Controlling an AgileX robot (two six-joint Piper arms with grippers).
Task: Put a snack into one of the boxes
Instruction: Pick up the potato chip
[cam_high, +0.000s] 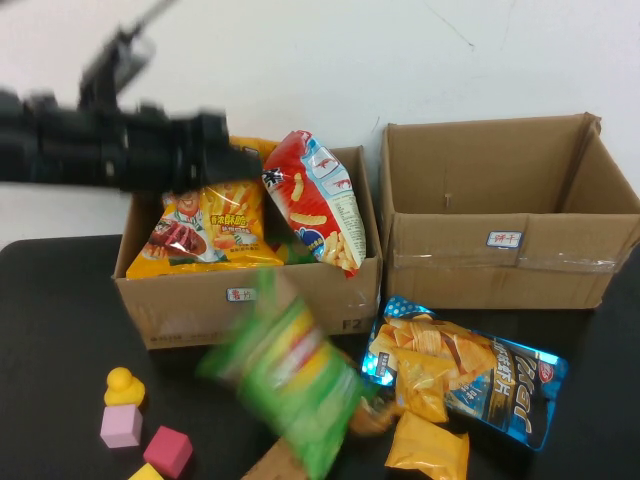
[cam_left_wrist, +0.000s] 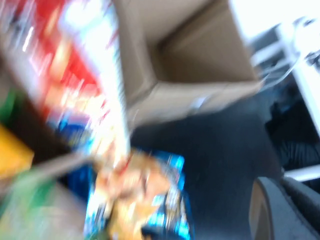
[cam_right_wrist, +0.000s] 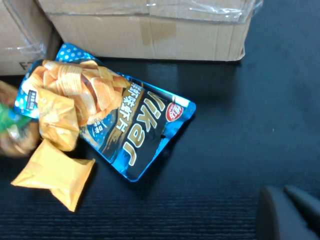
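The left cardboard box (cam_high: 200, 290) holds an orange snack bag (cam_high: 205, 228) and an upright red bag (cam_high: 312, 200). The right box (cam_high: 500, 262) shows nothing inside. A green snack bag (cam_high: 290, 385) is blurred in front of the left box, apart from both grippers. A blue chip bag (cam_high: 465, 372) and a small orange packet (cam_high: 428, 445) lie on the black table; both also show in the right wrist view, the bag (cam_right_wrist: 110, 120) and the packet (cam_right_wrist: 55, 172). My left gripper (cam_high: 228, 160) is blurred above the left box's back left. My right gripper (cam_right_wrist: 290, 215) is shut and empty over bare table right of the blue bag.
A yellow duck (cam_high: 123, 386), a pink cube (cam_high: 121, 426) and a magenta cube (cam_high: 167, 451) sit at the front left. A brown item (cam_high: 275, 462) lies at the front edge under the green bag. A white wall stands behind the boxes.
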